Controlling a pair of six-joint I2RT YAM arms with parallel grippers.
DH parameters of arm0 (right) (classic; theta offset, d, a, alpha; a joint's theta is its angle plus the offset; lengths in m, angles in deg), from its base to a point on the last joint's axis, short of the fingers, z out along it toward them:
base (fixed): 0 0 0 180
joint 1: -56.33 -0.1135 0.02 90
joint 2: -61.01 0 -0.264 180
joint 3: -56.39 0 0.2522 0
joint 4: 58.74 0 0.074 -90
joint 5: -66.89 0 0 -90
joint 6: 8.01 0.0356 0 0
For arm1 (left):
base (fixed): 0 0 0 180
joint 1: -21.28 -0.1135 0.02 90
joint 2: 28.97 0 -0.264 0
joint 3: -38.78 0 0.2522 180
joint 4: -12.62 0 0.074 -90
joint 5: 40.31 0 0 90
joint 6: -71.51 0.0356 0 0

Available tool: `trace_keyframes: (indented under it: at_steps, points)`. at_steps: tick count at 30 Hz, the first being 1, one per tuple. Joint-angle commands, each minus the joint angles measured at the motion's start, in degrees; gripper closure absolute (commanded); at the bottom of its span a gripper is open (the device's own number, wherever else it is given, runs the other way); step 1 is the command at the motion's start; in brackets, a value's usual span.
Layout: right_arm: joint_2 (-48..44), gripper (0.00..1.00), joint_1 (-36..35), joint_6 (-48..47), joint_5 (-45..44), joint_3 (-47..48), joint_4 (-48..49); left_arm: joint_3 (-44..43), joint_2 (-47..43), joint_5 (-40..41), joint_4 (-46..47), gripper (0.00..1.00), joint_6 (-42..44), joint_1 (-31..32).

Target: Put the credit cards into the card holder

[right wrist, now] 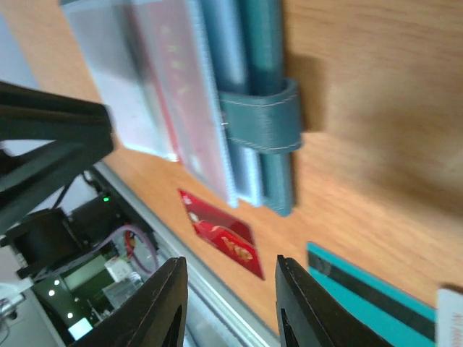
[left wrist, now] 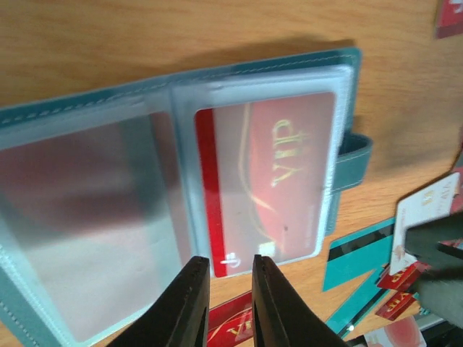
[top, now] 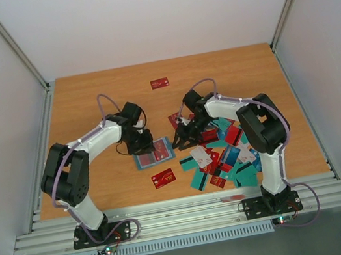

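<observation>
— What is hard to make out?
— From above, the left pincer (left wrist: 230, 264) covers part of the card holder (top: 164, 147). The left wrist view cuts off the holder's left end, and the left pocket is too cloudy to read.
— How does it lie?
— Open flat on the table (top: 87, 102), long axis left to right, strap tab (left wrist: 352, 163) towards the heap of credit cards (top: 225, 157). A red card (left wrist: 268, 184) sits in the right pocket.
— The pincers?
— The left one's tips are at that pocket's edge, slightly apart, gripping nothing. The right pincer (right wrist: 230, 267) is just beside the tab end, jaws apart and empty.
</observation>
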Motion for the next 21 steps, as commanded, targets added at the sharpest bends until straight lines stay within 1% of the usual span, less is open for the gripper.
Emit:
trace_keyframes:
  at_steps: [1, 5, 9, 21]
  points:
    - [-2.1, 0.64, 0.07, 1.27, 6.6, -1.0, 3.11, 2.56, -2.11, 2.36, -1.48, 0.84, 3.59, 0.18]
    - [-0.09, 0.63, -0.26, 3.35, 10.26, -0.3, 6.24, 3.09, -0.69, 2.86, -0.41, 0.92, 5.25, 0.18]
    - [2.24, 0.63, -0.68, 6.08, 10.98, 1.19, 7.65, 2.77, 1.38, 2.27, 0.8, 0.99, 6.18, 0.13]
    - [6.64, 0.64, -1.49, 6.72, 11.53, 2.6, 8.36, 1.48, 4.71, -0.49, 3.24, 1.0, 7.89, 0.18]
